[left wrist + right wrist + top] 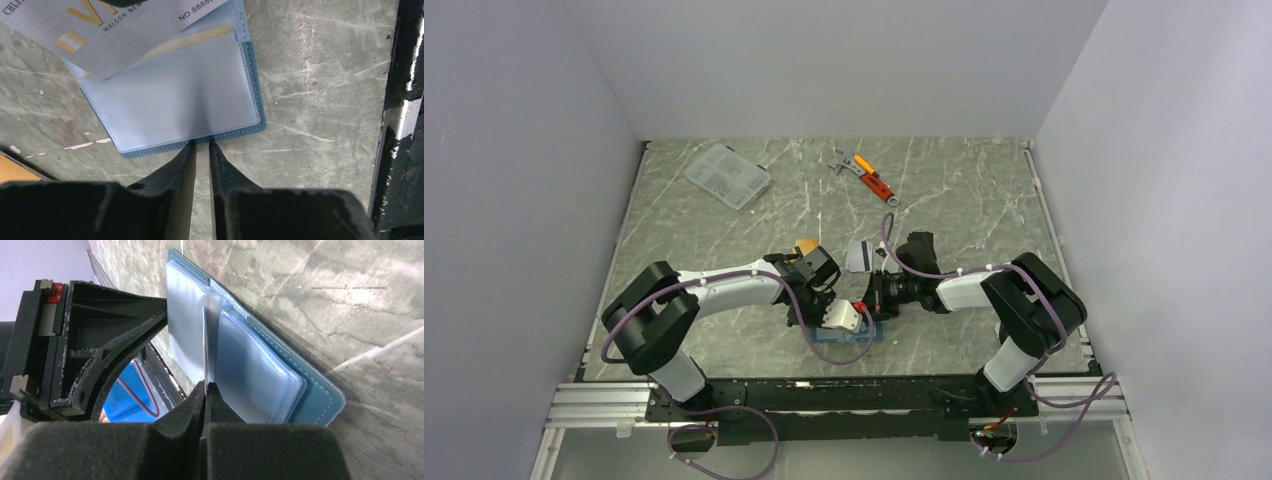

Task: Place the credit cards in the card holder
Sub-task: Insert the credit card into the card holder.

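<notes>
1. The right gripper [206, 385] is closest in its own wrist view: its jaws are pressed together on the silver card [115, 35], which shows there only as a thin edge.
2. That card stands on edge over the open holder [320, 395], its far end among the clear pockets. I cannot tell how far in it sits.
3. In the left wrist view the same card lies slanted across the holder's far corner, print side up, with gold lettering and a chip mark.
4. The left gripper [201, 146] has its jaws a narrow slit apart, tips right at the holder's near stitched edge. Bare table [320, 75] shows through the slit and nothing is pinched between them.
5. The holder lies flat and open on the table, teal rim around a clear sleeve. A gold card [200, 39] shows through a pocket beneath it.
6. From above, the holder sits near the front edge of the table, about midway across, with both grippers meeting over it.
7. Just behind the grippers lie a loose gold card [805, 246] and a pale card [861, 254] with a dark band.
8. Well back are a clear box [728, 175] on the left and an orange tool [876, 180] near the middle.
</notes>
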